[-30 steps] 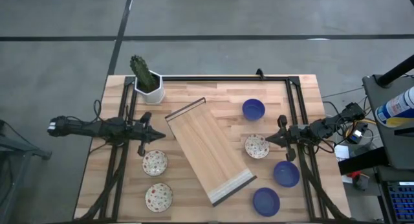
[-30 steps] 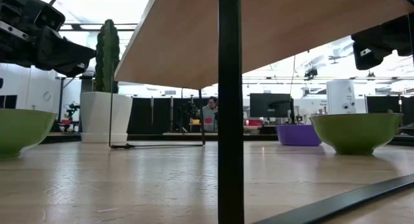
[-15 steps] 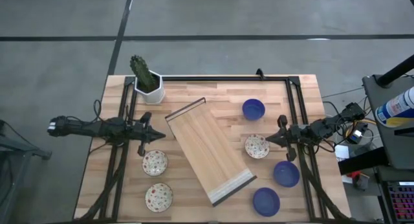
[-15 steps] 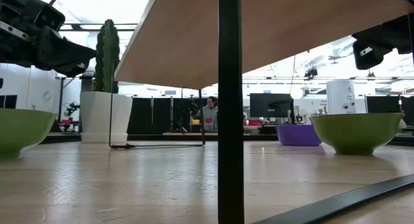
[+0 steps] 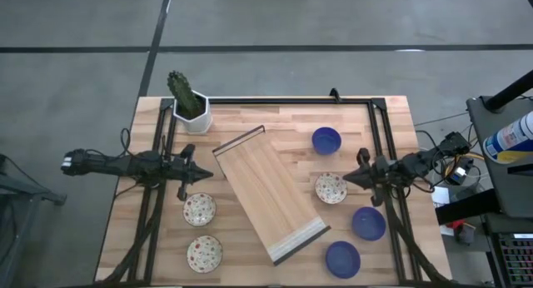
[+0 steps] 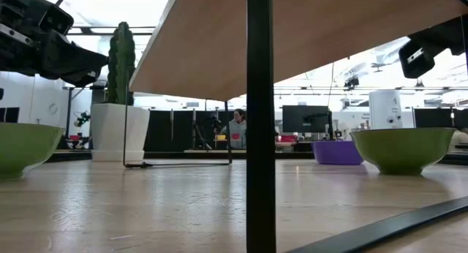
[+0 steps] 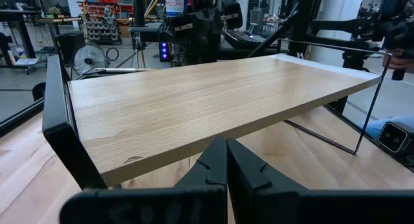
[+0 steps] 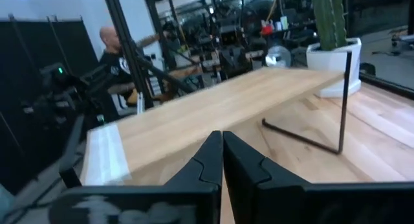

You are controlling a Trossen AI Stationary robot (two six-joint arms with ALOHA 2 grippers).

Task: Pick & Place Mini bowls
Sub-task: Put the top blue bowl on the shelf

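Three cobalt blue mini bowls (image 5: 326, 140), (image 5: 368, 223), (image 5: 342, 258) sit on the table's right half. One speckled floral bowl (image 5: 331, 188) sits among them, and two more (image 5: 200, 209), (image 5: 204, 253) sit on the left half. All six rest on their bases. My left gripper (image 5: 208, 176) (image 7: 226, 146) is shut and hovers above the table, just beyond the upper left floral bowl. My right gripper (image 5: 344, 181) (image 8: 222, 136) is shut and hovers just right of the right floral bowl. Each points at the raised board between them.
A wooden board (image 5: 271, 203) on thin black legs stands slantwise across the table's middle. A cactus in a white hexagonal pot (image 5: 191, 109) stands at the far left. Black frame rails (image 5: 379, 130) run along the table's sides. A person (image 6: 235, 129) is in the room behind.
My right gripper has drawn back a little toward the table's right edge, baring more of the floral bowl beside it. The bowls and the board have stayed put.
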